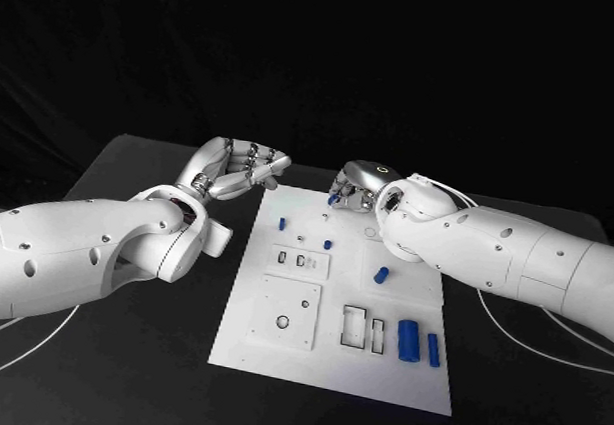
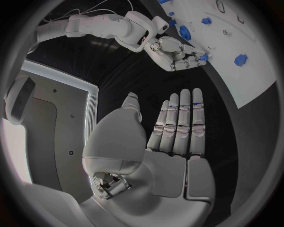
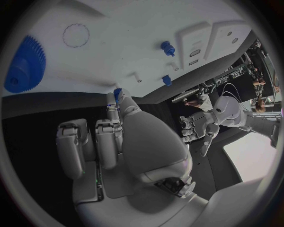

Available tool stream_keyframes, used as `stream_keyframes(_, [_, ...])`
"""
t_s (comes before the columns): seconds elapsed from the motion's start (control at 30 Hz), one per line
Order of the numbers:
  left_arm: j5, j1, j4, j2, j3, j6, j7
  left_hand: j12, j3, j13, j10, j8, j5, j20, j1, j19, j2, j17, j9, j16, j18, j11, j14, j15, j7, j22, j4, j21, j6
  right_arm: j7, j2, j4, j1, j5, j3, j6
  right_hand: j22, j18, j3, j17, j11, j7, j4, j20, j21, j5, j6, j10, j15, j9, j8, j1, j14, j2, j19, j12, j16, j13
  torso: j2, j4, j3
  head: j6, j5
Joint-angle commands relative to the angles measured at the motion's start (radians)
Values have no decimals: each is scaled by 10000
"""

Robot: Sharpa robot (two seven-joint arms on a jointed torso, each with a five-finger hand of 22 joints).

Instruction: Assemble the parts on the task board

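Nearest us on the task board [image 1: 380,380], well short of either hand, we see two blue cylinders [image 1: 409,340] lying loose beside empty slots, so we judge most of the assembly is left to do. Further up, between them and our right hand [image 1: 356,184], a small blue peg [image 1: 382,274] lies on its side, while two others [image 1: 283,223] seem to stand upright nearer our left hand [image 1: 238,171]. Our right hand sits at the board's far edge, pinching a small blue part [image 3: 118,92] at its fingertips. Our left hand hovers just off the board's far corner, fingers apart, holding nothing.
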Motion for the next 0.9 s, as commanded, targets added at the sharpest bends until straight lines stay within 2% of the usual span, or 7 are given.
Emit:
stream_keyframes(0.03, [2,19,1,2,12,-8,138,-16,-55,11,-45,-15,-61,-3,69,-71,70,-12,13,-49,17,2,-78,15,72,-12,23,-68,-2,-166,27,27,-32,-5,-12,488,2633,-68,69,2630,-5,7,20,-29,45,21,71,-81,24,13,65,80,1041,3,1046,-59,41,15,-4,-8,-1,17,-14])
stream_keyframes(0.37, [2,20,2,-22,12,-12,127,-16,-56,13,-45,-16,-62,-1,74,-70,73,-14,13,-50,18,2,-79,15,73,-15,23,-74,-3,-235,43,40,-58,13,-13,599,2633,-68,82,2630,-1,5,57,-36,45,19,32,-135,13,-1,18,57,1041,-30,1046,-73,41,13,5,-1,-2,35,-29])
stream_keyframes(0.5, [2,21,-4,-27,12,-15,114,-16,-56,13,-45,-16,-62,-1,74,-70,73,-14,13,-50,18,2,-79,15,73,-15,23,-74,-3,-334,56,33,-60,14,-13,653,2633,-68,75,2630,69,56,147,-27,45,11,-273,-495,54,-74,-200,-13,1041,-163,1046,-100,41,1,-4,-3,-5,30,-58])
stream_keyframes(0.6, [2,23,-11,-23,12,-22,110,-16,-56,13,-45,-16,-62,-1,74,-70,73,-14,13,-50,18,2,-79,15,73,-15,23,-74,-3,-473,51,49,-60,15,-13,707,2633,-68,-169,2630,346,212,266,100,45,48,-1368,-1236,275,-174,-441,-257,1041,-611,1046,-108,41,-1,7,11,-3,12,-62])
stream_keyframes(0.73, [2,24,-28,0,11,-19,106,-16,-56,13,-45,-16,-62,-1,75,-70,74,-14,13,-50,18,2,-79,15,73,-16,23,-75,-3,-533,6,84,-61,80,-13,619,2633,-68,-579,2630,671,303,429,383,45,-8,-4623,-2499,546,-248,-518,-839,1041,-1151,1046,-73,41,26,2,9,4,18,-48])
stream_keyframes(0.8, [2,24,-49,17,11,-14,106,-16,-56,14,-48,-17,-62,0,81,-68,78,-17,14,-51,19,2,-79,15,73,-19,22,-81,-4,-478,-37,122,-61,184,-14,411,2633,-68,-669,2630,721,352,507,437,45,-12,-5184,-2766,596,-263,-548,-1037,1041,-1290,1046,-75,41,31,-8,6,3,23,-47])
stream_keyframes(0.9, [2,24,-117,62,11,-3,117,-16,-56,14,-48,-17,-62,0,81,-68,78,-17,14,-51,19,2,-79,15,73,-19,22,-81,-4,-279,-181,270,-63,532,-14,-162,2633,-68,-663,2630,753,561,634,501,45,-16,-5003,-2997,617,-206,-471,-1240,1041,-1397,1046,-56,41,44,-14,2,14,56,-49])
